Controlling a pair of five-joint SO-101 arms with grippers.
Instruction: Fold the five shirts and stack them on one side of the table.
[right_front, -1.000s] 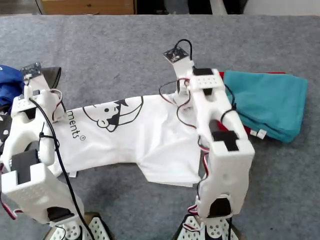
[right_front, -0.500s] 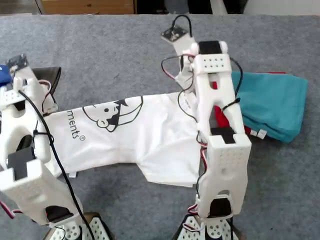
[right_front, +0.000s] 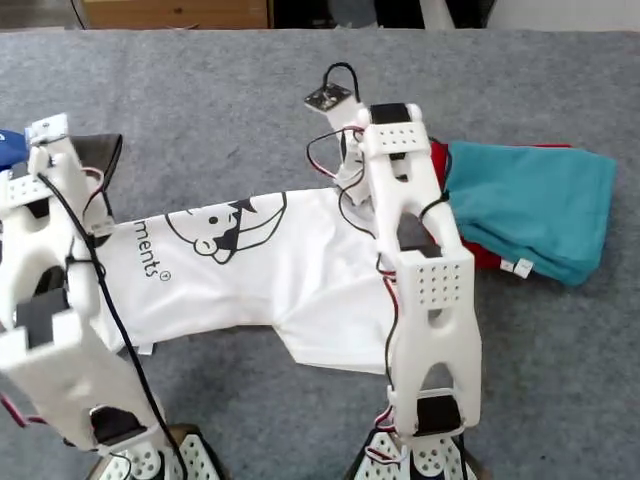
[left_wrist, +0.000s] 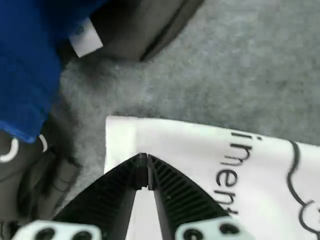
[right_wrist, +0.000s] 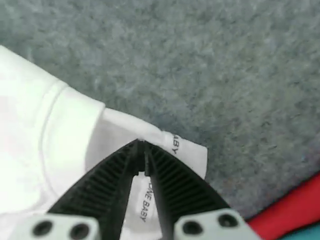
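Note:
A white shirt (right_front: 270, 270) with a black cartoon print lies spread flat on the grey carpeted table. My left gripper (right_front: 97, 222) is at its left end, shut, tips down on the fabric just inside the corner (left_wrist: 143, 162). My right gripper (right_front: 350, 182) is at the shirt's far edge, shut, tips on the collar label (right_wrist: 140, 147). I cannot tell whether either one pinches cloth. A folded teal shirt (right_front: 535, 205) lies on a red one (right_front: 480, 250) at the right. A blue shirt (left_wrist: 30, 60) and a dark grey one (right_front: 100, 150) lie bunched at the left.
Bare grey carpet (right_front: 220, 110) stretches behind the white shirt. A strip of the red shirt (right_wrist: 295, 205) lies close to the right gripper. A wooden piece (right_front: 175, 12) stands past the table's far edge.
Both arms moved only a little. The right gripper stayed near the shirt's collar. The left gripper stayed near the shirt's left corner. The shirt has not moved.

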